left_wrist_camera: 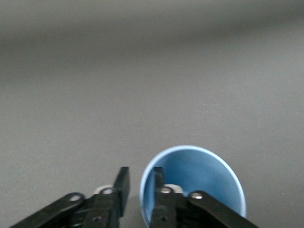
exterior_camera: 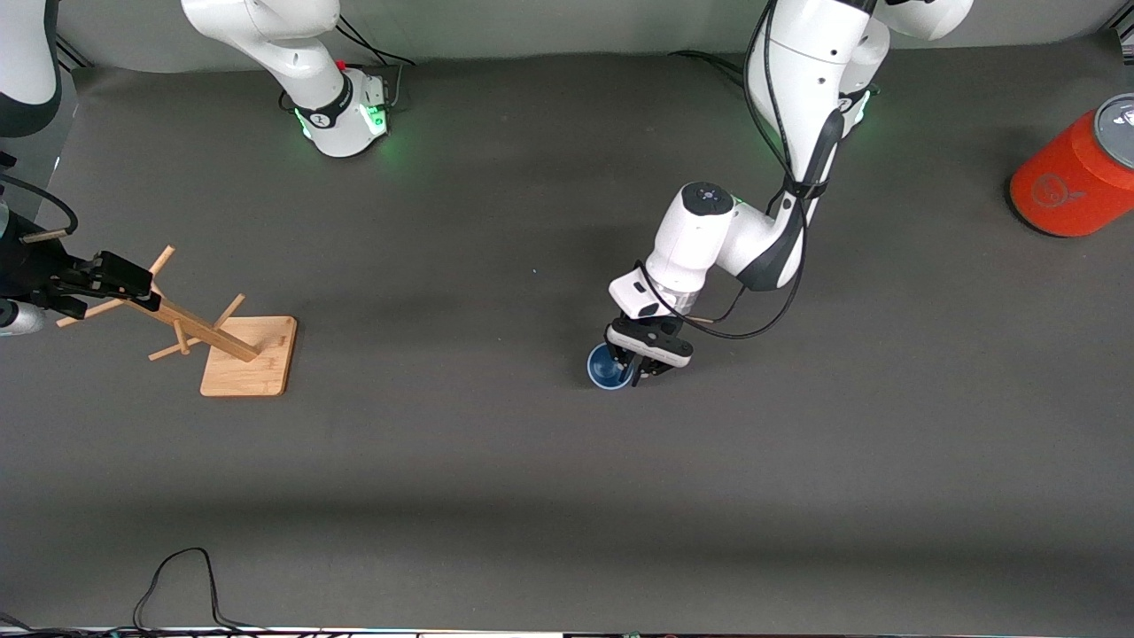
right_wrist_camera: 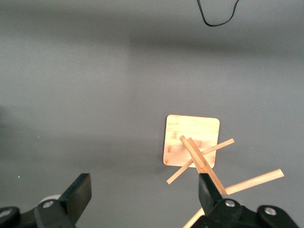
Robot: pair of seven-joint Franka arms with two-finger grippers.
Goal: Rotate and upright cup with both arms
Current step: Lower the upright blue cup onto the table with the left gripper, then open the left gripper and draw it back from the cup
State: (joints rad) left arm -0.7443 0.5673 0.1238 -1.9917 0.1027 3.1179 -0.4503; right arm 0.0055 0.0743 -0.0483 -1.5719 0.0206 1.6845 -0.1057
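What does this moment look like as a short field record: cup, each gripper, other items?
cup: small pale-blue tapered plastic tumbler, upright on the table, mouth up
left gripper: at the cup's rim, one finger inside, the other outside, opening to release the wall
right gripper: open, above the rack, at the right arm's end of the table
rack: wooden peg stand on a square base
other: orange-red cylinder with grey top, at the left arm's end
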